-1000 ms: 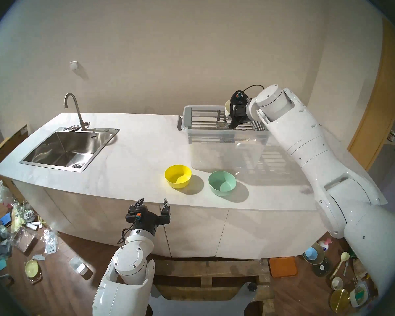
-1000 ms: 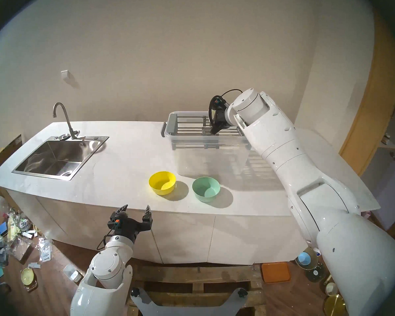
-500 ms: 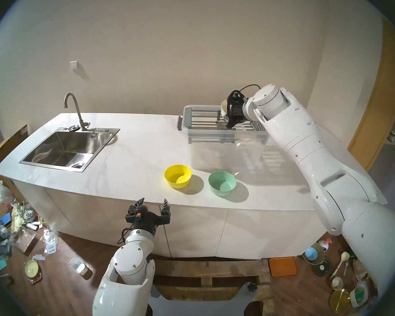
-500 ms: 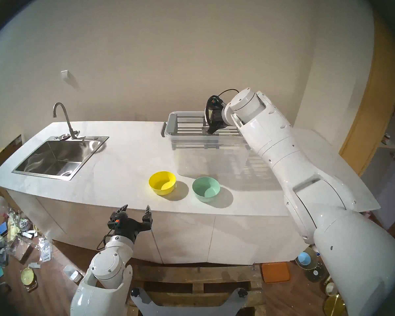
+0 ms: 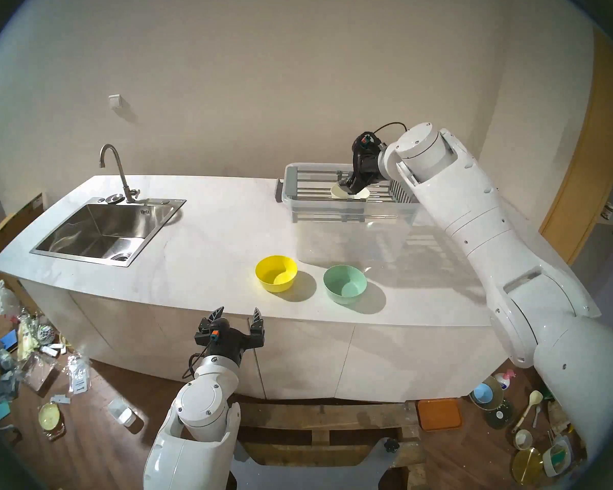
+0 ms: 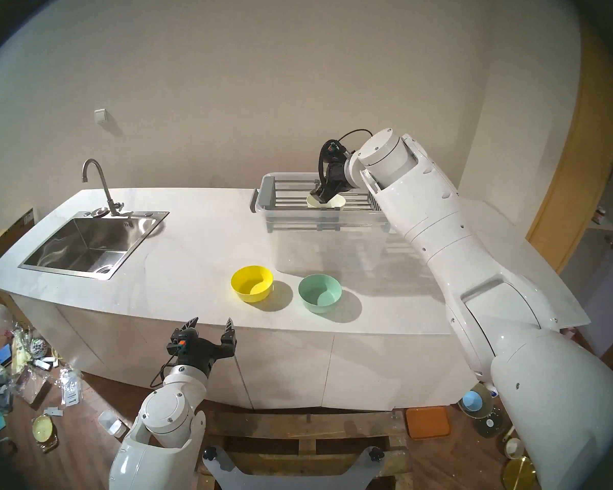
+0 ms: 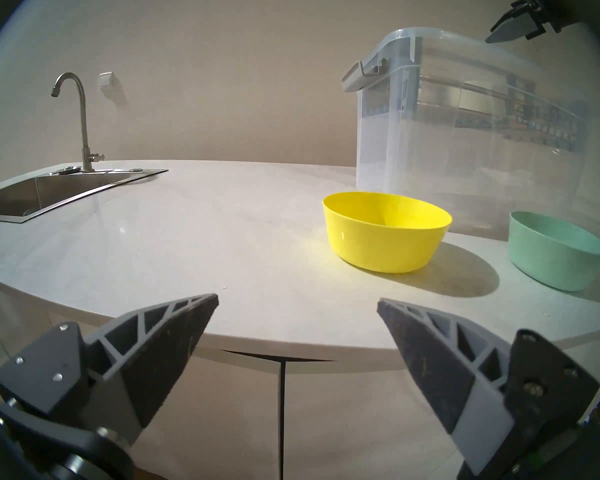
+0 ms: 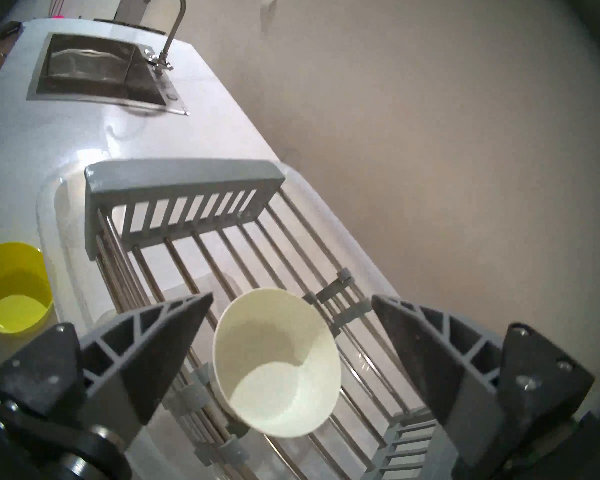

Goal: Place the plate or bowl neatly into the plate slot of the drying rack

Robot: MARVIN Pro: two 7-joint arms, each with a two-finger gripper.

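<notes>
Nearest to me, my left gripper (image 5: 237, 314) hung level just off the front edge of the white counter (image 5: 199, 238), its two fingers spread wide with nothing between them; its own camera showed the dark pads (image 7: 168, 351) parted over the cabinet seam.

A little farther in, on the counter, the yellow bowl (image 5: 276, 273) and the mint-green bowl (image 5: 345, 284) sat upright side by side, close but apart. Both stood just in front of the clear plastic tub (image 5: 351, 234).

The steel sink (image 5: 100, 227) and its curved tap (image 5: 115, 171) lay well off to the left.

On top of the tub sat the drying rack (image 5: 290, 181), its grey frame spanning the tub's rim and its slatted end basket (image 5: 402, 195) on the right end. A cream bowl (image 8: 278, 365) rested mouth-up on the plate slot (image 8: 253, 247), on the long steel rods toward the basket end, sitting a bit tilted rather than standing on edge. Grey clips crossed the rods just beside it.

Over that bowl I had my right gripper (image 8: 291, 316), pointing down and to the left from the right side of the rack. From the wrist camera its fingers (image 8: 160, 351) stood wide apart, one on each side of the bowl, and neither pad touched it: released, holding nothing. From the head views a finger overlapped the bowl's rim, so I could not judge the clearance there.
</notes>
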